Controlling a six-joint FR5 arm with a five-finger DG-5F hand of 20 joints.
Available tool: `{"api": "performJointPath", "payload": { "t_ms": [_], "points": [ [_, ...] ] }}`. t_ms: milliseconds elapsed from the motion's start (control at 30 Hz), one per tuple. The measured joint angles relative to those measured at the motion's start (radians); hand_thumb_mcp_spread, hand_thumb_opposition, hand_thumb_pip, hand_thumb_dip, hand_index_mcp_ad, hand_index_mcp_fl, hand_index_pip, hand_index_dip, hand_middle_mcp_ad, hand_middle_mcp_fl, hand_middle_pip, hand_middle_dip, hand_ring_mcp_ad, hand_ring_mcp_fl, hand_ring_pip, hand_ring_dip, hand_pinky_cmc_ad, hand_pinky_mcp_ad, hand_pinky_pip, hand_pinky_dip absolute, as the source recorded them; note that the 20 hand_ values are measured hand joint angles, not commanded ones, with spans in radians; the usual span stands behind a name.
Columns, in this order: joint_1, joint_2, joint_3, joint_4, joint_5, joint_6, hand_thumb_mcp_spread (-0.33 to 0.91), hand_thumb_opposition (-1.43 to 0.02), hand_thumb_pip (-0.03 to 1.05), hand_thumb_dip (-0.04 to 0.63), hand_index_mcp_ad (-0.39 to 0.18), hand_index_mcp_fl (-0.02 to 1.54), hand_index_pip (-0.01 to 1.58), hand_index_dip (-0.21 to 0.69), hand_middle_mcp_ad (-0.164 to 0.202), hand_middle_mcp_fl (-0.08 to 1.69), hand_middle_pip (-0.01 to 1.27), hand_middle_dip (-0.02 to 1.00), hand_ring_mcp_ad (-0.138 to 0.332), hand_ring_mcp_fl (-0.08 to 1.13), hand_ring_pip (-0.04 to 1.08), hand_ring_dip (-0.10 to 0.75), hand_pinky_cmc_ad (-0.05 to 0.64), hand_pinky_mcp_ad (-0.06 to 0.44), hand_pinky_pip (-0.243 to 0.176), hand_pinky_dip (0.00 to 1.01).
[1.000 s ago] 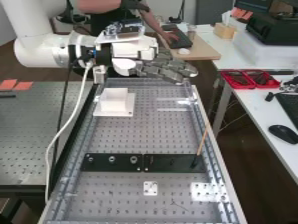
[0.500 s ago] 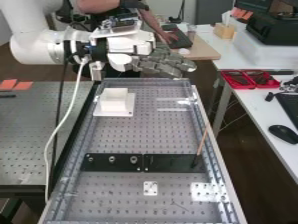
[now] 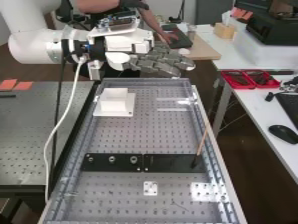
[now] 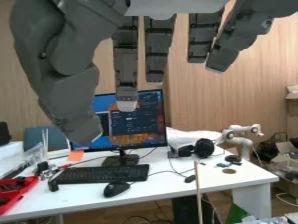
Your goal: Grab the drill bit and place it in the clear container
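High over the far end of the perforated board, the hand [image 3: 159, 62] has extended fingers and holds nothing. Its thumb and straight fingers [image 4: 156, 52] hang apart in the wrist view. Several small round metal pieces, one of them at the middle [image 3: 112, 159], sit in a black plate [image 3: 100, 167] on the near half of the board; I cannot tell whether one is the drill bit. A thin wooden stick [image 3: 202, 142] leans from a dark base at the plate's right end. See-through walls [image 3: 149, 81] surround the board; whether they are the clear container, I cannot tell.
A white square block [image 3: 114, 101] stands at the board's far left. Red trays [image 3: 238, 80] and a black mouse [image 3: 284, 133] are on the white table at the right. A monitor [image 4: 151, 117] and keyboard [image 4: 103, 174] stand on a desk. The white cable [image 3: 58, 131] drapes from the arm.
The hand has shifted slightly left and away from the board's near end, mostly over the first half second. The stick, plates and white block have not moved.
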Motion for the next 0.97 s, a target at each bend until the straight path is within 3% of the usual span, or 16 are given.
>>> {"api": "performJointPath", "payload": {
  "t_ms": [967],
  "points": [
    [0.008, 0.015, -0.01, 0.008, 0.01, 0.006, 0.38, -0.81, 0.61, 0.283, -0.079, 0.14, 0.97, 0.161, 0.01, 0.22, 0.11, 0.25, 0.182, 0.01, 0.09, 0.044, 0.305, 0.133, -0.065, 0.34]
  ]
}}
